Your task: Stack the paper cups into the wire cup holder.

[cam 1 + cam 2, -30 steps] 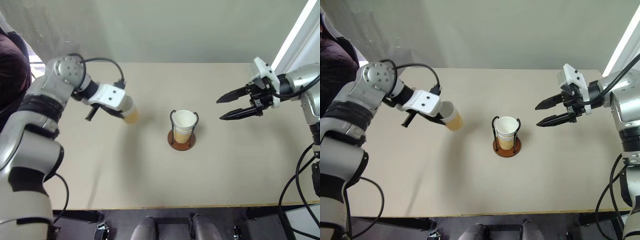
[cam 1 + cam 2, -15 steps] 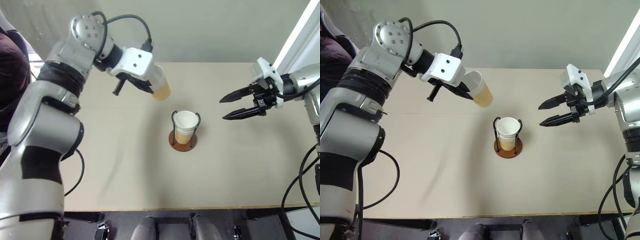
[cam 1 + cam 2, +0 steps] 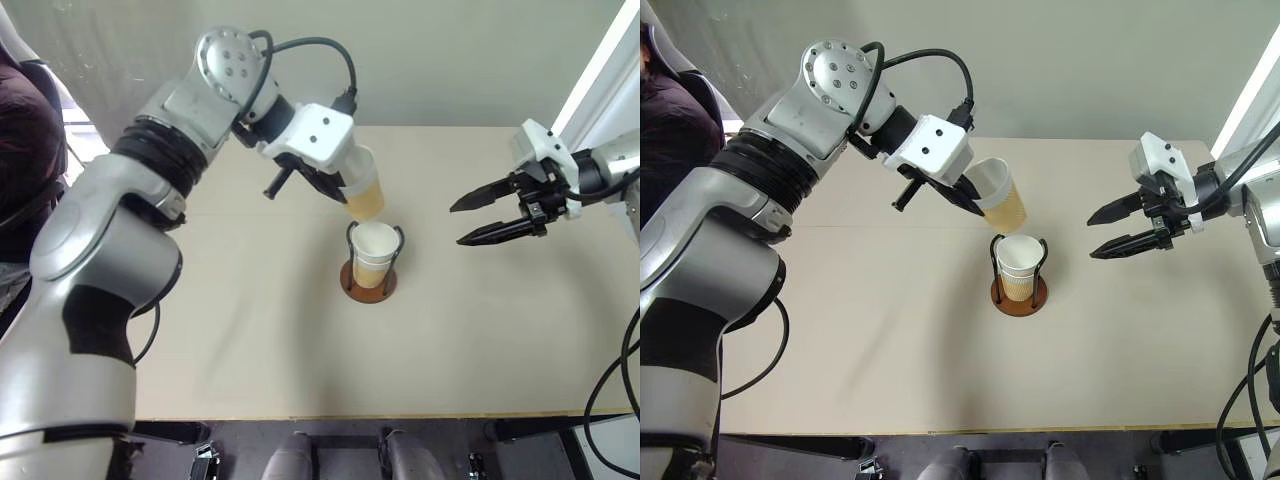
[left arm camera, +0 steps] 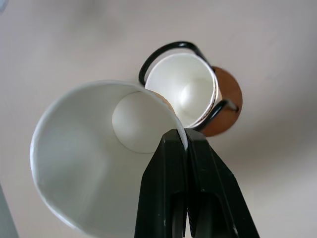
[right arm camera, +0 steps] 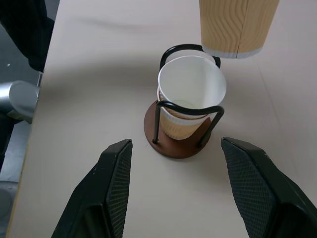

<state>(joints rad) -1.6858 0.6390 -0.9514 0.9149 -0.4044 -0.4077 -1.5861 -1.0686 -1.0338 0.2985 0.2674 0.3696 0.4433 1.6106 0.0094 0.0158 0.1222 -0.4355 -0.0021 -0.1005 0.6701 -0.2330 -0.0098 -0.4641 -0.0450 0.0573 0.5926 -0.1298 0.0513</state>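
paper cups [image 5: 191, 94]: white, yellow-orange band | wire cup holder [image 5: 153, 128]: rust-brown base, black wire

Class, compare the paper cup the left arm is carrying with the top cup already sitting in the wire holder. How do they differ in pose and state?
The carried cup hangs tilted in the air, while the top cup in the holder stands upright. The carried cup is pinched at its rim by the shut left end effector; the cup in the holder is untouched, nested between the wire loops of the wire holder. Both are white inside, and the carried cup shows a yellow-orange band outside.

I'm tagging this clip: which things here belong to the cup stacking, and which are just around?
Job:
- carried cup, pinched by the left gripper
- stacked cups
- wire holder

Around:
- table
- right gripper, open, empty
- person at the side
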